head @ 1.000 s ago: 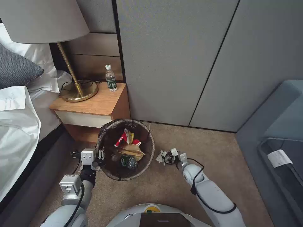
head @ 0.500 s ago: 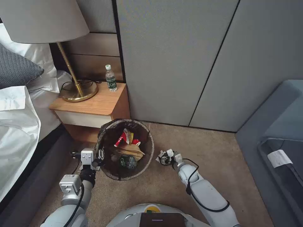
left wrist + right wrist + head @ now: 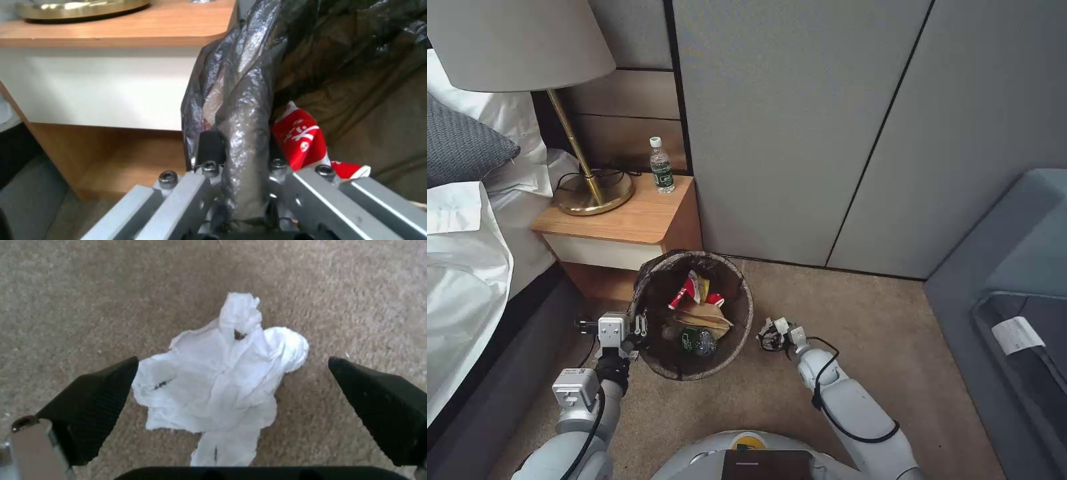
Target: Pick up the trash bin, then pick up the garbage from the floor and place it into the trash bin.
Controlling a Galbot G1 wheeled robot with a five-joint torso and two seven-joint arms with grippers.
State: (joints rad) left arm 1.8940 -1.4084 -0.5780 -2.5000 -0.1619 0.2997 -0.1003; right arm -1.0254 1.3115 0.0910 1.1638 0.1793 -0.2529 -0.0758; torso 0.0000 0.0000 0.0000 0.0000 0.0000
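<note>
Since one second ago your right gripper has moved closer to the trash bin, and its fingers stand wide apart around the white tissue on the carpet. I judge the tissue is the next garbage to lift. Your left gripper stays clamped on the bin's rim. Inside lie the red-and-white cup and the brown paper bag.

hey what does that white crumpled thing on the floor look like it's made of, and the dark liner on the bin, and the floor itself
The white tissue looks like thin matte paper: soft irregular creases, torn edges. The liner on the trash bin looks like thin glossy plastic film: shiny wrinkles, bunched where the left gripper pinches it. The floor appears to be short-pile beige carpet, fuzzy and speckled.
</note>
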